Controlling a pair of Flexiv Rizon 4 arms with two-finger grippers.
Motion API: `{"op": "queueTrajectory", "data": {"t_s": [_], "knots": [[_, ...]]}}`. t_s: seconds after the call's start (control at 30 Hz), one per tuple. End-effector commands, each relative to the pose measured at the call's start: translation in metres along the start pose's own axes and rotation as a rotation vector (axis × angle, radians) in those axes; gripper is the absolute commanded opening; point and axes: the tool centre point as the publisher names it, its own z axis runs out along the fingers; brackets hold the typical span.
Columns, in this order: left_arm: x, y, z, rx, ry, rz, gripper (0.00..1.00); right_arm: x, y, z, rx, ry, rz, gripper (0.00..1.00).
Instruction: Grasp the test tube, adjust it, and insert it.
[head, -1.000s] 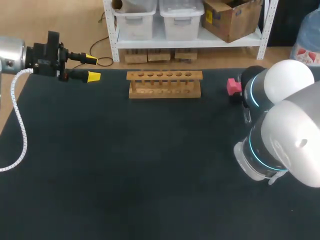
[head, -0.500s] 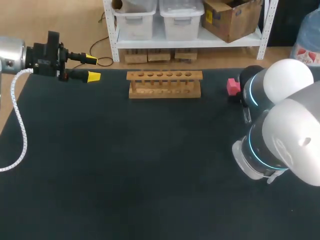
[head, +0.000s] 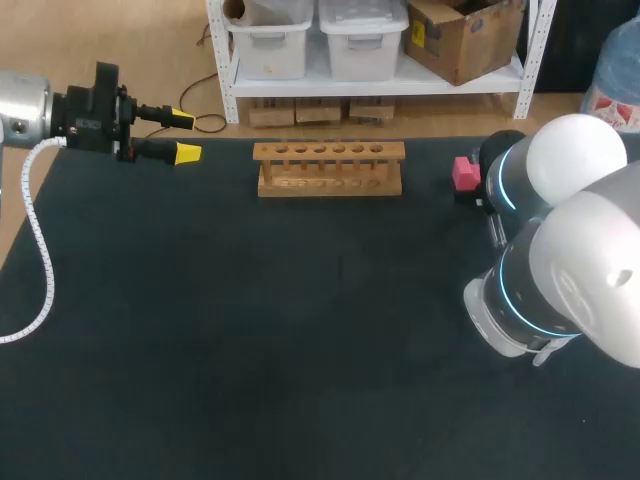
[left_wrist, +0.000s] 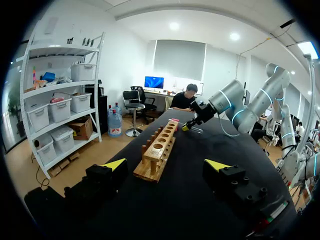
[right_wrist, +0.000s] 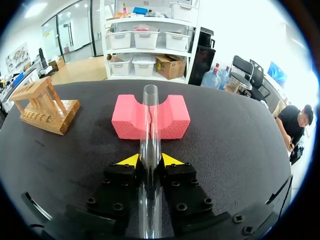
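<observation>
In the head view the right arm (head: 570, 260) is a bulky white mass at the table's right side, and it hides its own gripper partly. Only a corner of a pink foam block (head: 465, 172) shows beside it; the test tube can only partly be made out from here. The lower end of the tube is cut off under the camera in the right wrist view.

The test tube (right_wrist: 149, 150) is clear and slim, with an open round mouth; it lies lengthwise between the fingers of the right gripper (right_wrist: 149, 160) and points away from it. Its mouth sits over the curved notch in the top of the pink block, though whether it touches the foam is hard to tell. The block sits on the dark table (head: 250, 330), with the wooden rack (right_wrist: 44, 106) well apart to one side.

The right gripper's two yellow tips press the tube from both sides, leaving only the tube's width between them.

The left gripper (head: 185, 136) is at the table's far left corner on the left arm (head: 20, 110); its fingers are spread wide with nothing between them. In its wrist view the rack lies ahead of it, end-on, with a row of round holes along its top.
</observation>
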Motion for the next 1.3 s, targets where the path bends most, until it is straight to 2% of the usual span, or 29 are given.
{"op": "queueTrajectory", "data": {"t_s": [0.03, 0.27, 0.6, 0.97, 1.3], "knots": [[0.001, 0.000, 0.000, -0.001, -0.003, 0.003, 1.00, -0.001, 0.002, -0.002, 0.004, 0.009, 0.006, 0.00], [0.001, 0.000, 0.000, -0.001, -0.003, 0.003, 1.00, -0.004, 0.002, -0.011, 0.017, 0.008, 0.019, 0.00], [0.001, 0.000, 0.000, -0.001, -0.003, 0.003, 1.00, -0.017, 0.014, -0.049, 0.052, -0.005, 0.033, 0.00], [0.001, 0.000, 0.000, -0.001, -0.003, 0.003, 1.00, -0.031, 0.057, -0.087, 0.050, 0.008, 0.036, 0.00], [0.001, 0.000, 0.000, -0.001, -0.003, 0.003, 1.00, -0.050, 0.099, -0.089, -0.021, 0.004, 0.033, 0.00]]}}
